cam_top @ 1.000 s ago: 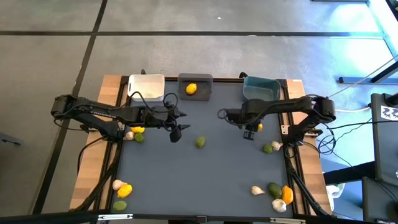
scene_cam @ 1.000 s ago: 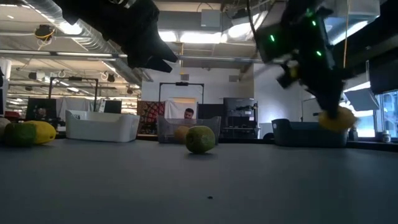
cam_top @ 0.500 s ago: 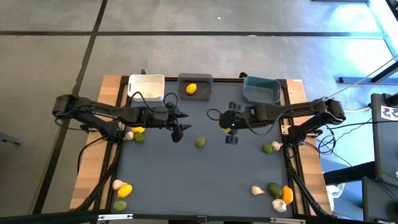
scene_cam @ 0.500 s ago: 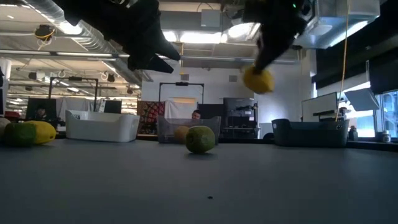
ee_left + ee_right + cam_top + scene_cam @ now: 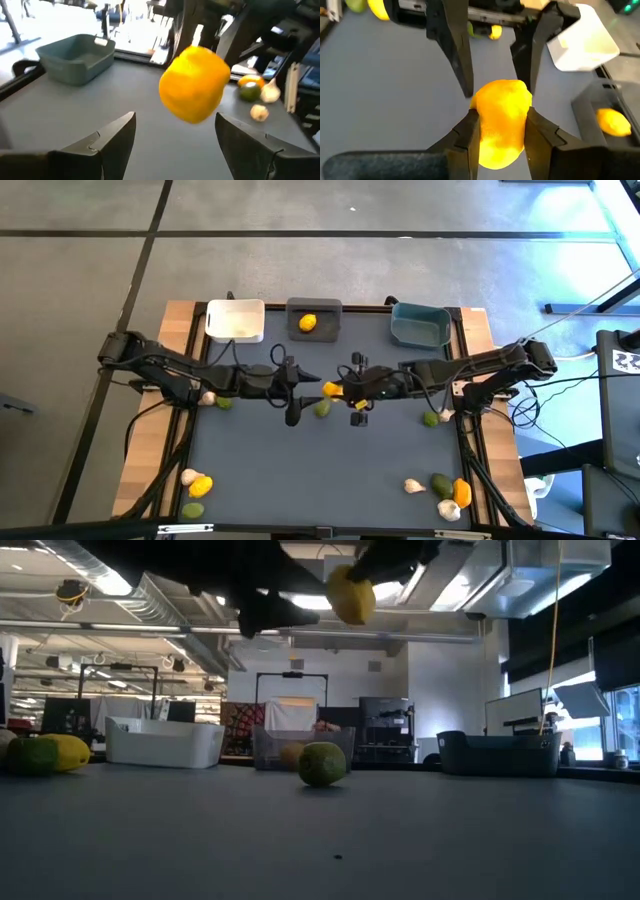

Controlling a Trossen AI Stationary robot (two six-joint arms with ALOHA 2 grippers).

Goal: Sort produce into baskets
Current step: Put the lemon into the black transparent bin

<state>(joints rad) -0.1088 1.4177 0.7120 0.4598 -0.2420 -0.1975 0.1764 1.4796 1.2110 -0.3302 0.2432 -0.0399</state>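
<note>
Mid-air handoff by the look of it. Right gripper (image 5: 340, 389) clamped on a yellow lemon (image 5: 331, 389), held up over the mat's middle, well above the table in the low view. Left gripper (image 5: 308, 379) right next to it, fingers spread wide w/ the lemon between the tips but not touching yet, going by the left wrist view.

How to do it right, imo: ease left fingers in till they straddle the fruit's fat middle, squeeze first, only then let the right side go. Round + smooth skin, so probably slippy; grabbing near an end risks it squirting out. Then off to the dark grey basket (image 5: 314, 313), which already has one lemon (image 5: 308, 323) in it.

Count, approx, from the high view:
- baskets: 3. White basket (image 5: 235, 320), dark grey, teal basket (image 5: 419, 325), all along the far edge
- yellow/orange fruit: 5 (held one, binned one, one by the left arm, one front left (image 5: 201, 485), orange one front right (image 5: 461, 492))
- limes: 5 (mid-mat lime (image 5: 322, 409), one by the left arm, one right side, one in each front corner)
- garlic: 5-ish, mostly at the front corners; small, hard to be sure
</note>
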